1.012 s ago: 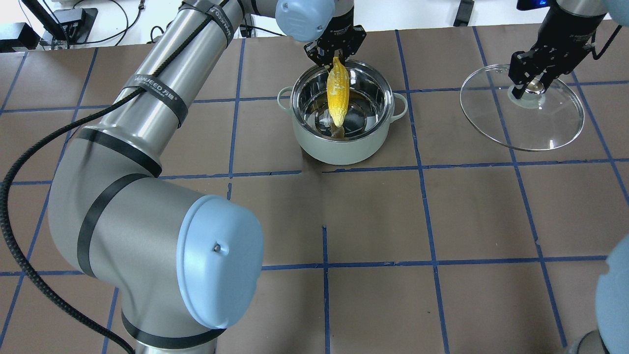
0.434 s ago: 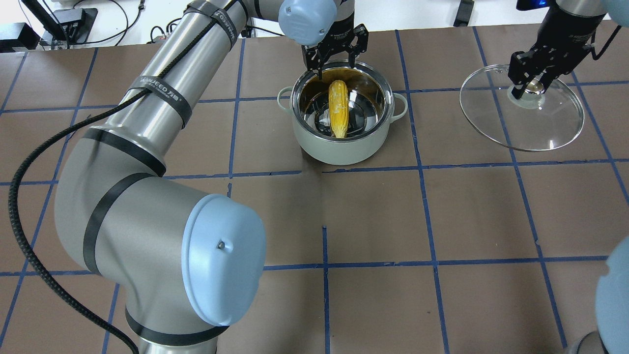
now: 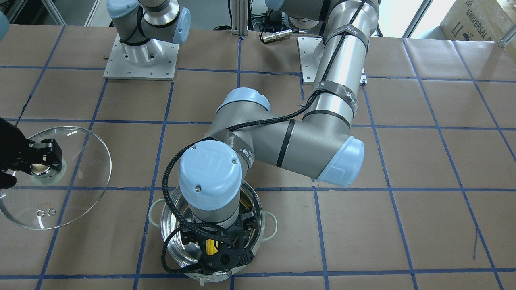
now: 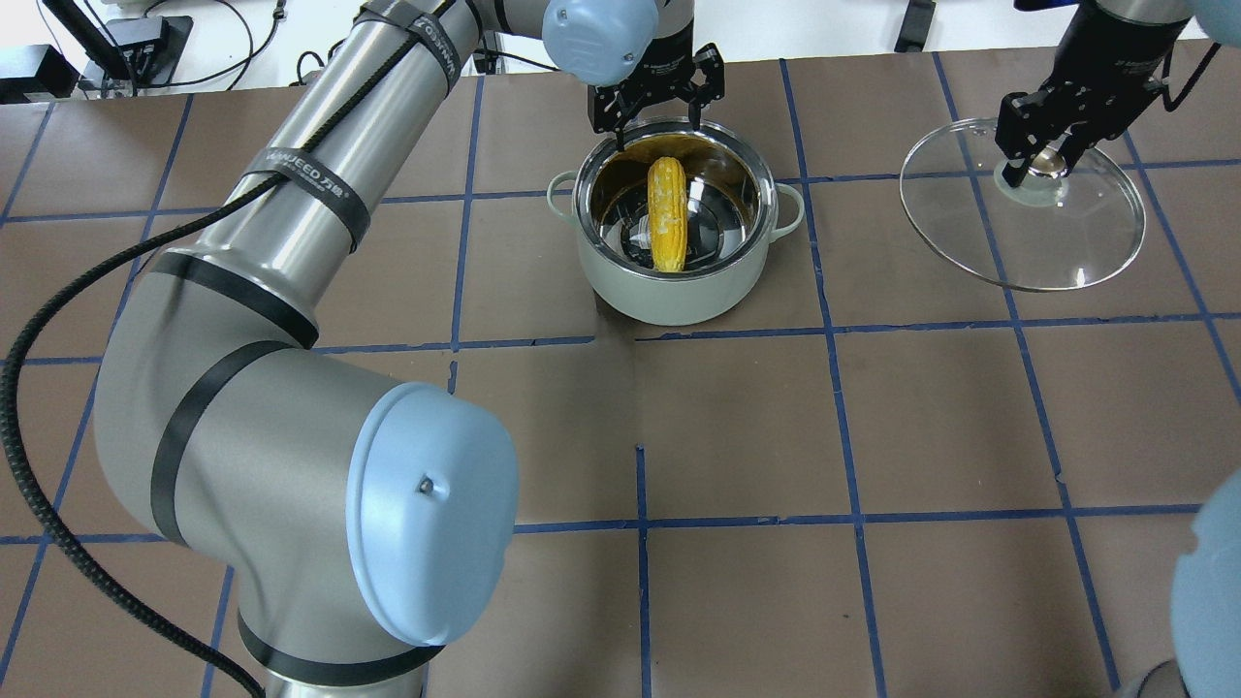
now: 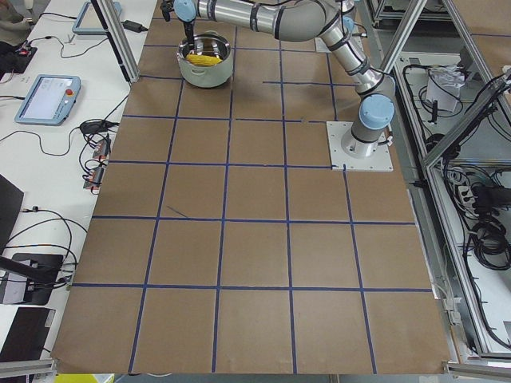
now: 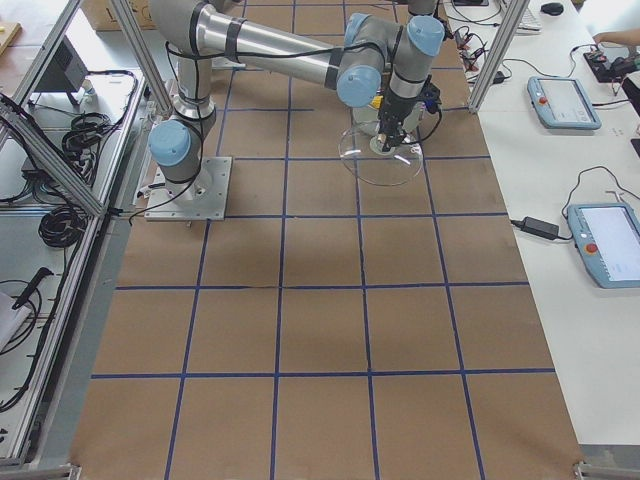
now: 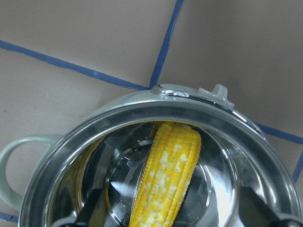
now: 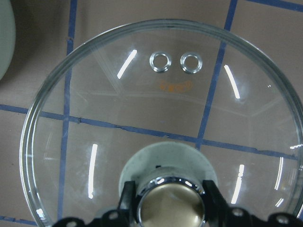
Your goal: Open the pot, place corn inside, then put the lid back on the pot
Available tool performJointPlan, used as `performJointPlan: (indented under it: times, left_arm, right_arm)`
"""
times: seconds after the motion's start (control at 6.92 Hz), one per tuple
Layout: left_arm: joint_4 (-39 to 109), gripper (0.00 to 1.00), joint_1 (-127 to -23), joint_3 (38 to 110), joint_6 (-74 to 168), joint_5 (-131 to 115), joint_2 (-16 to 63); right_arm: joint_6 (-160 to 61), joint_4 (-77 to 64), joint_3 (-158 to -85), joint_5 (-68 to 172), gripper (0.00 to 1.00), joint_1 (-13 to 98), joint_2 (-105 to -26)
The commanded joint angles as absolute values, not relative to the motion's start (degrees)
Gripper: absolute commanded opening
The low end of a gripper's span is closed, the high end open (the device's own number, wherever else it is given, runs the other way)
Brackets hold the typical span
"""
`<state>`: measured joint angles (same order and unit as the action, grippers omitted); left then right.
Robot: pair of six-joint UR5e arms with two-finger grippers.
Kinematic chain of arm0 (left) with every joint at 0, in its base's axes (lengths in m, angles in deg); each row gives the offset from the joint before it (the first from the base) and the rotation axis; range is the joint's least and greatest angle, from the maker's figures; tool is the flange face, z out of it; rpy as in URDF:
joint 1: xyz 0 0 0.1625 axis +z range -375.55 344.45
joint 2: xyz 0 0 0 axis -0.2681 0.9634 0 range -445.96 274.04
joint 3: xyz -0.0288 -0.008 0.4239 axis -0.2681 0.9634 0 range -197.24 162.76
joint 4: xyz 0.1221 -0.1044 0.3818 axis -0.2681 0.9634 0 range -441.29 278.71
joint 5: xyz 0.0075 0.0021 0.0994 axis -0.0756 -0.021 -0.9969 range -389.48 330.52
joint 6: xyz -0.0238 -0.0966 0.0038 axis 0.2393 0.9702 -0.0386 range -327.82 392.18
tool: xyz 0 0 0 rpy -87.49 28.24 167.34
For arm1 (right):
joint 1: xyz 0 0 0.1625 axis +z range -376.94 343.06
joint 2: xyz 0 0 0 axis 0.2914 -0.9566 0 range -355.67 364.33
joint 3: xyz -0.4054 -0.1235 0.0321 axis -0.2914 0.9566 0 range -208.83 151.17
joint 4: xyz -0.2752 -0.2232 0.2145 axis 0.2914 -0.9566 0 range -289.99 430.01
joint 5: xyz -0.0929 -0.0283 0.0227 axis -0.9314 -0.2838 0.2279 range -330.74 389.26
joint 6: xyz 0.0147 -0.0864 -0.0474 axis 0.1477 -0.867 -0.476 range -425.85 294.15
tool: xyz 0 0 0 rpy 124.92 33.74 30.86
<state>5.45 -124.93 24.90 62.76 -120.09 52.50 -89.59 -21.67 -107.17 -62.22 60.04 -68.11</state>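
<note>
The mint-white steel pot (image 4: 669,291) stands open at the table's far middle. The yellow corn (image 4: 666,213) lies inside it, free of any gripper; it also shows in the left wrist view (image 7: 168,182). My left gripper (image 4: 655,121) is open and empty just above the pot's far rim. My right gripper (image 4: 1039,167) is shut on the knob (image 8: 171,208) of the clear glass lid (image 4: 1076,242), held off to the right of the pot. In the front-facing view the lid (image 3: 80,177) is at the left and the pot (image 3: 171,237) sits under my left wrist.
Brown paper with blue tape grid lines (image 4: 834,330) covers the table. My left arm (image 4: 291,291) stretches diagonally across the left half. Tablets and cables (image 5: 48,96) lie beside the table's far edge.
My left gripper opened and let go of the corn, which dropped from upright to lying flat in the pot. The gripper rose slightly. The right gripper shifted the lid a little left and away.
</note>
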Motion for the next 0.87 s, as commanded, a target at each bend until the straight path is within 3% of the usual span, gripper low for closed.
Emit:
performJointPlan:
  times: [0.0, 0.29, 0.72]
  left_arm:
    - [7.9, 1.00, -120.8, 28.5, 51.1, -120.0, 47.1]
    - [10.1, 1.00, -115.9, 37.9, 43.3, -119.9, 36.8]
    - [9.6, 1.00, -109.7, 58.1, 35.0, -119.9, 17.9]
  right_arm:
    - [-83.1, -25.1, -106.6, -61.8, 0.15, 67.7, -68.3]
    - [-78.1, -25.1, -105.6, -61.5, 0.15, 71.0, -67.2]
    - [-65.0, -27.9, -100.5, -60.8, 0.15, 78.8, -62.1]
